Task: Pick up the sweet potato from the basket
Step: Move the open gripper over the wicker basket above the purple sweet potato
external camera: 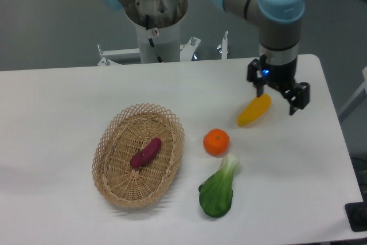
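- One sweet potato (145,152) lies inside the basket (114,185), near the middle of its floor, in the lower left of the frame.
- Its long axis runs diagonally: one tapered end points to the upper right, the other to the lower left. It lies flat on the weave, clear of the rim.
- One basket, oval, with its long axis also tilted toward the upper right. It rests on the table (57,101).
- One gripper (279,98) hangs at the upper right of the frame, well apart from the basket. Its two fingers stand apart with nothing between them.
- One yellow vegetable (254,111) lies on the table just below and left of the gripper; its upper end sits near the fingers. Contact cannot be confirmed.
- One orange (216,142) sits on the table right of the basket, near but not touching it.
- One leafy green (218,190) lies below the orange, with its pale stalk end pointing to the upper right, just beside the orange.
- Total: four produce items, one inside the basket, three outside.
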Action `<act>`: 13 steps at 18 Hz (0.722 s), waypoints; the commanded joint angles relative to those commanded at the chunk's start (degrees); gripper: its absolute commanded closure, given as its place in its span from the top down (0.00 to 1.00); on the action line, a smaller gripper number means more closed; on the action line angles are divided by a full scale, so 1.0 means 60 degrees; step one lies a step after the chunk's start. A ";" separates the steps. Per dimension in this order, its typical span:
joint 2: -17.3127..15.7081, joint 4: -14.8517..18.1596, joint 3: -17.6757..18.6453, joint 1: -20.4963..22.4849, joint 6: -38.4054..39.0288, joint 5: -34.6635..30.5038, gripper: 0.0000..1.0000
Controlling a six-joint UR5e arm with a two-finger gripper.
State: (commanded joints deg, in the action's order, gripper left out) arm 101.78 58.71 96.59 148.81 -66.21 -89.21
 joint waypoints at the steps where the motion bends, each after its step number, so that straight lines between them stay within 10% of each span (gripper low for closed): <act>1: 0.0000 0.0015 0.0015 -0.0220 0.0352 0.0044 1.00; 13: 0.0629 -0.0746 0.1010 -0.2740 0.2363 0.0045 1.00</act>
State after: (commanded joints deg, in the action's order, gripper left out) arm 105.55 54.23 102.65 132.37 -52.03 -88.95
